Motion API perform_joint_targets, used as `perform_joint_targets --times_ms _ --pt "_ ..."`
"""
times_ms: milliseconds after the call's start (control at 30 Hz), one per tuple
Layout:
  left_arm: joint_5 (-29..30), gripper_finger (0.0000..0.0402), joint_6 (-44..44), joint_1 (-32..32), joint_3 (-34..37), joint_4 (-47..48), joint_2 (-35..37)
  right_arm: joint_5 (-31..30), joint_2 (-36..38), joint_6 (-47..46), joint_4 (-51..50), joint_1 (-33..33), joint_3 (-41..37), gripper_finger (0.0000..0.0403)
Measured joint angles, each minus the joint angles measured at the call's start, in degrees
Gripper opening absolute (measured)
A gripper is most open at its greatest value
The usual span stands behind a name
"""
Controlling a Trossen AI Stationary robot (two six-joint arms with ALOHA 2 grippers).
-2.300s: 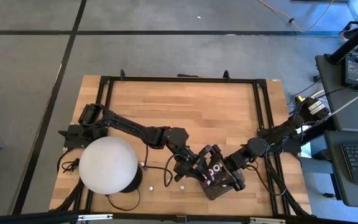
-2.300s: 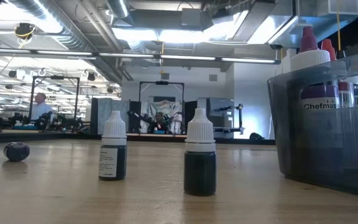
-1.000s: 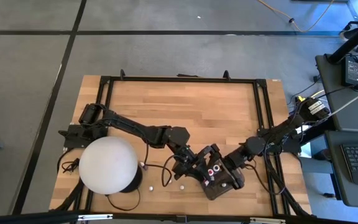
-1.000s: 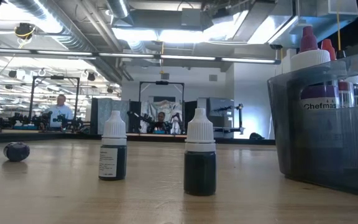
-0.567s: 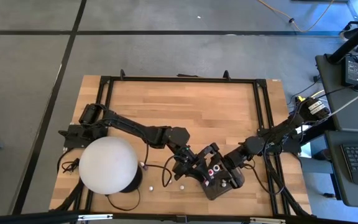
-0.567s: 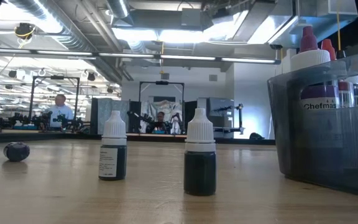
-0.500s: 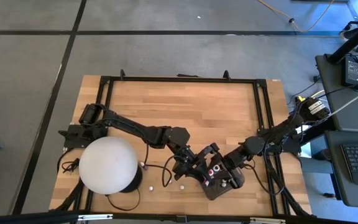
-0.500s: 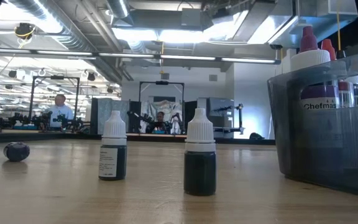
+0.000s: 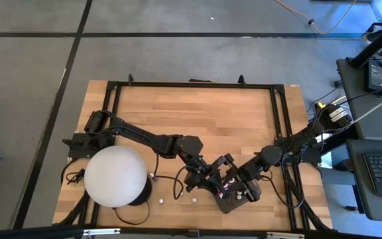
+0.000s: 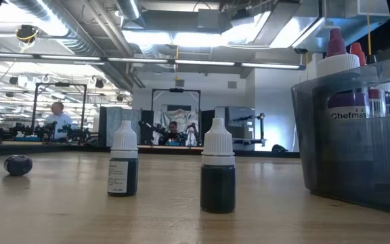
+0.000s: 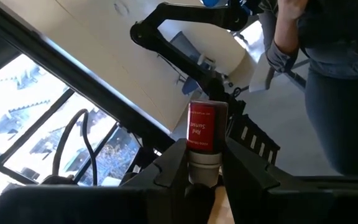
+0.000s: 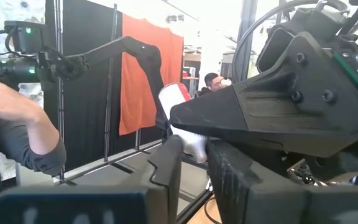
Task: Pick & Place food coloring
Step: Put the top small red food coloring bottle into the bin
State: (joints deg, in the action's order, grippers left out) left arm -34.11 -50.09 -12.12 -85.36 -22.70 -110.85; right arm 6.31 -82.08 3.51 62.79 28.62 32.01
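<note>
**Second grip now on the red bottle**

My left gripper is clamped on the pale cap end of a small red bottle, with the red body standing out past the fingers. The new thing is on the other side. In the last second my right arm came in a little toward the left one. My right gripper, which stood wide before, is now drawn together around the same bottle, just in front of the left gripper's nose. So both grippers hold one piece of food coloring between them. I judge this as a handover in the middle: the next move is for the left fingers to let go, and not before the right grip is sure, because the bottle is tiny and smooth.

In the high view the meeting is over the 5 o'clock part of the counter, just above the dark tray. The tray already carries several bottles. Toward 6 o'clock, two loose bottles stand upright on the wood, apart from each other and untouched, so the task is not finished. The white dome sits at 7 o'clock, well apart. Beyond the counter a person stands in the room.
</note>
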Motion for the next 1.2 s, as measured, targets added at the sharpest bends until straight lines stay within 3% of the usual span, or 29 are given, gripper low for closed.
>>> perform_joint_targets --times_ms 633,967,1200 --pt "-0.61 0.0088 0.0 -0.37 -0.02 0.52 0.02 0.55 0.0 -0.02 0.05 -0.05 -0.02 0.0008" --pt "-0.61 0.0088 0.0 -0.35 -0.02 0.39 0.02 2.97 0.0 0.8 -0.33 0.02 -0.02 0.0043" --pt "1.46 0.0088 0.0 -0.28 -0.02 0.24 0.02 4.58 0.0 5.07 -2.27 0.04 -0.02 0.0091"
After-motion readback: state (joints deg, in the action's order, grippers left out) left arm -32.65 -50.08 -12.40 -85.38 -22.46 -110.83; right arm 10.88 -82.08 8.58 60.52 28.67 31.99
